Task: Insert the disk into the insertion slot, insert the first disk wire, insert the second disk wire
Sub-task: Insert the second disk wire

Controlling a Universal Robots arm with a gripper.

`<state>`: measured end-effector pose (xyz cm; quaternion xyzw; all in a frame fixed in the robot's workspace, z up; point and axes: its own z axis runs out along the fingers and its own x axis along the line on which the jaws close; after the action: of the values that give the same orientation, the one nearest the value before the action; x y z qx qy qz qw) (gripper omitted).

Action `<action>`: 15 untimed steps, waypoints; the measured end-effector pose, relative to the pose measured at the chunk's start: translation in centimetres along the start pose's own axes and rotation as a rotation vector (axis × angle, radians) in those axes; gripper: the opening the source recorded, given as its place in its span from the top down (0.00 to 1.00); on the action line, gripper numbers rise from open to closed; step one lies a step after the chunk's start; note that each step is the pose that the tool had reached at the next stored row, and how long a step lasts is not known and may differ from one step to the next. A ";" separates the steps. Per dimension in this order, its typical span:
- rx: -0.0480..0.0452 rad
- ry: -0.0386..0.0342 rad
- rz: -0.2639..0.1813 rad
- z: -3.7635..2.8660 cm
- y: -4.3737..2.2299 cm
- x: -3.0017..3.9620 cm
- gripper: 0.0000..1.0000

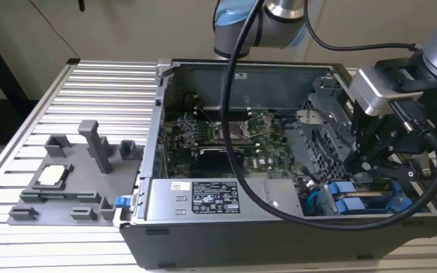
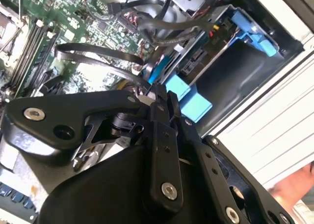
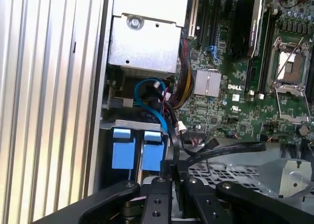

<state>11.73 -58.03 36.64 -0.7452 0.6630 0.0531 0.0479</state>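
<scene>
The gripper point(image 1: 382, 165) hangs low inside the open computer case point(image 1: 226, 227), at the exterior view's right, over the drive cage point(image 1: 329, 136). In both wrist views its black fingers point(image 3: 171, 184) stand pressed close together around a black flat cable point(image 3: 230, 149), so the claw appears closed on that cable's end, just beside the blue tabs. The disk point(image 1: 366, 196) sits in the insertion slot point(image 1: 400, 207) at the case's near right corner, its blue carrier tabs point(image 3: 137, 150) showing side by side in the first wrist view.

Several things crowd the spot. A thin blue wire point(image 3: 149, 103) loops just beside the tabs, and a bundle of coloured wires point(image 3: 179, 86) runs down from the power-supply box point(image 1: 214, 199), which lies along the case's near wall. Black flat cables point(image 2: 98, 54) curl over the green motherboard point(image 1: 226, 136) close to the fingers in the second wrist view. The perforated cage wall point(image 3: 221, 172) lies right under the gripper. The arm's own thick black hose point(image 1: 256, 193) droops across the power-supply box and the case's middle.

The case rests on a ribbed aluminium table point(image 1: 89, 91). At the exterior view's left stands a grey fixture tray point(image 1: 74, 182) with upright posts, holding a small pale part point(image 1: 53, 174). A beige wall rises behind.
</scene>
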 end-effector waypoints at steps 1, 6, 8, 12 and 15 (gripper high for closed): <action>-0.0048 -0.0005 0.001 0.03 -0.32 0.07 0.84; -0.0343 -0.0038 0.005 0.11 -1.76 0.43 0.84; -0.0382 -0.0043 0.006 0.17 -2.30 0.69 0.84; -0.0381 -0.0046 0.006 0.59 -2.82 1.40 0.84; -0.0370 -0.0058 0.013 1.10 -3.11 1.60 0.84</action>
<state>14.98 -59.09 35.33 -0.7416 0.6664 0.0678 0.0357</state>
